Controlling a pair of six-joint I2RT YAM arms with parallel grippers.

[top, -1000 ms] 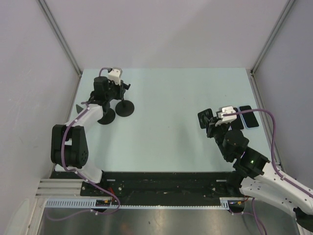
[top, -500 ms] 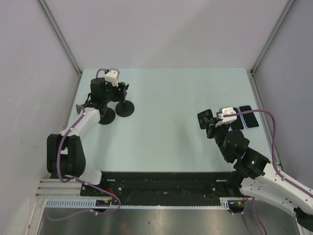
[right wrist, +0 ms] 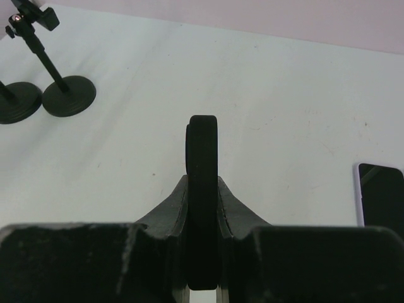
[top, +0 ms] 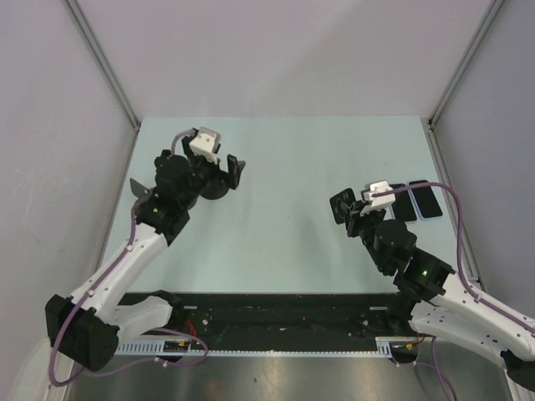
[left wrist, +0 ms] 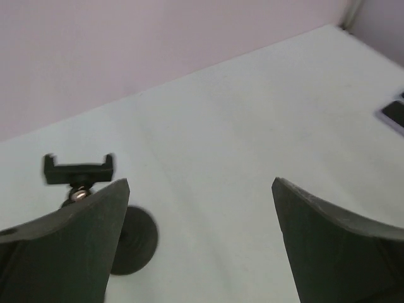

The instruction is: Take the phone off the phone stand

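Observation:
My right gripper [top: 344, 209] is shut on a black phone [right wrist: 202, 145], held edge-on above the table at mid right. Two black phone stands stand at the far left. One [left wrist: 79, 169] has an empty clamp on a thin post over a round base [left wrist: 132, 240]. In the right wrist view both stands' bases [right wrist: 69, 96] sit side by side. My left gripper [left wrist: 199, 183] hangs open above the table just right of the stands, with nothing between its fingers [left wrist: 76, 246]. From the top camera the left arm covers most of the stands.
Two more dark phones [top: 410, 202] [top: 428, 199] lie flat near the table's right edge, just to the right of my right gripper. One of them [right wrist: 382, 199] shows at the right of the right wrist view. Grey walls enclose the table on three sides.
My left gripper has opened wide and swung up and right, away from the stands. My right gripper has drifted slightly left with the phone still in it.

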